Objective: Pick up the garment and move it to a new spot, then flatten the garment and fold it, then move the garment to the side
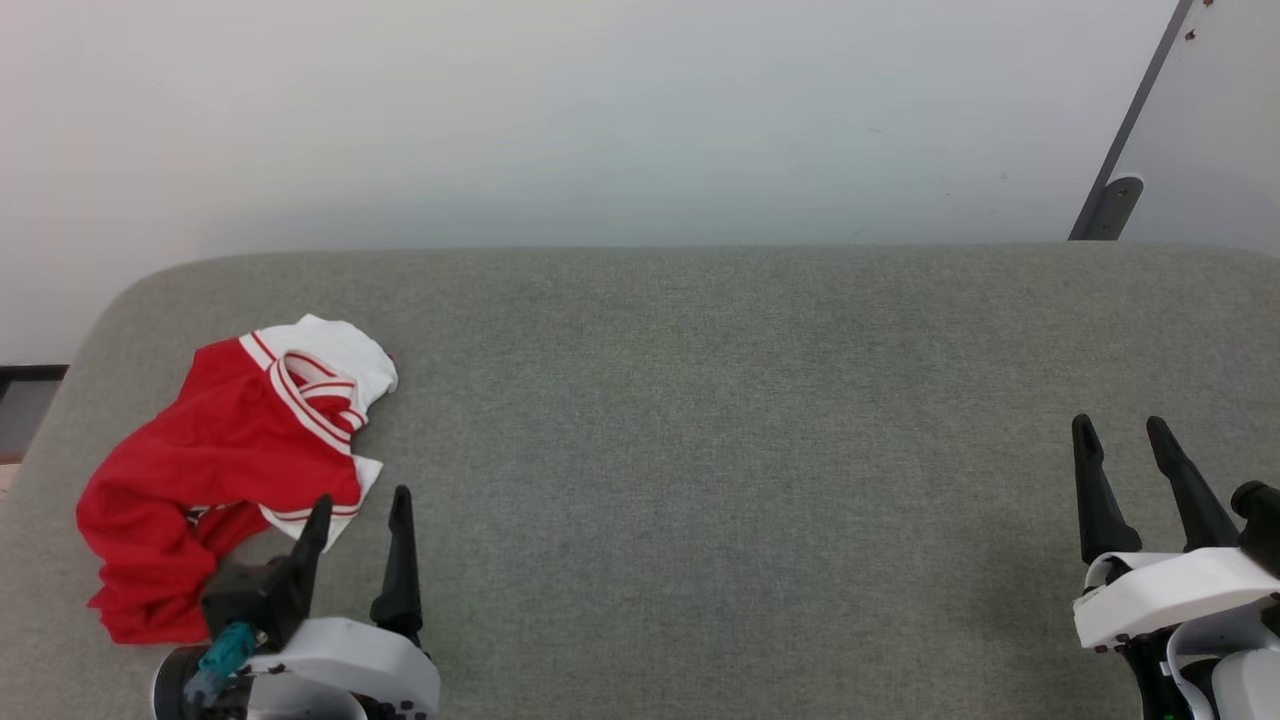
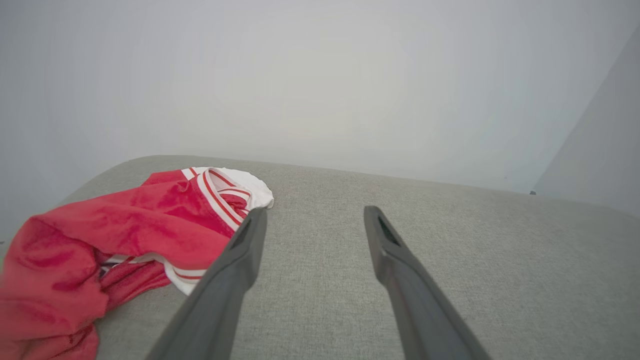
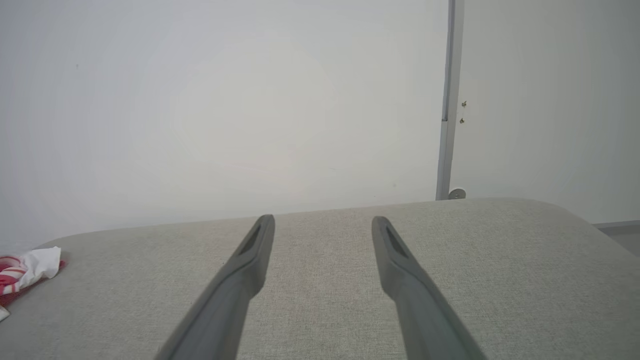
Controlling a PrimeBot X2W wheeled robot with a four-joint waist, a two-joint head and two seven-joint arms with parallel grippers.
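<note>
The garment [image 1: 225, 450] is a red T-shirt with white sleeves and striped trim, lying crumpled at the left end of the grey cushioned surface [image 1: 700, 400]. My left gripper [image 1: 360, 505] stands open just beside its near right edge, nothing between the fingers. In the left wrist view the garment [image 2: 125, 235] lies left of the left gripper [image 2: 315, 215], its white hem passing behind one finger. My right gripper [image 1: 1120, 430] is open at the far right, well away from the cloth. The right wrist view shows the right gripper [image 3: 322, 222] open and a bit of the garment [image 3: 30, 267] at the left edge.
A pale wall [image 1: 600, 120] rises behind the grey surface. A dark slanted bar with a rounded foot [image 1: 1110, 205] stands at the back right. The surface's rounded left corner [image 1: 120, 300] is close to the garment.
</note>
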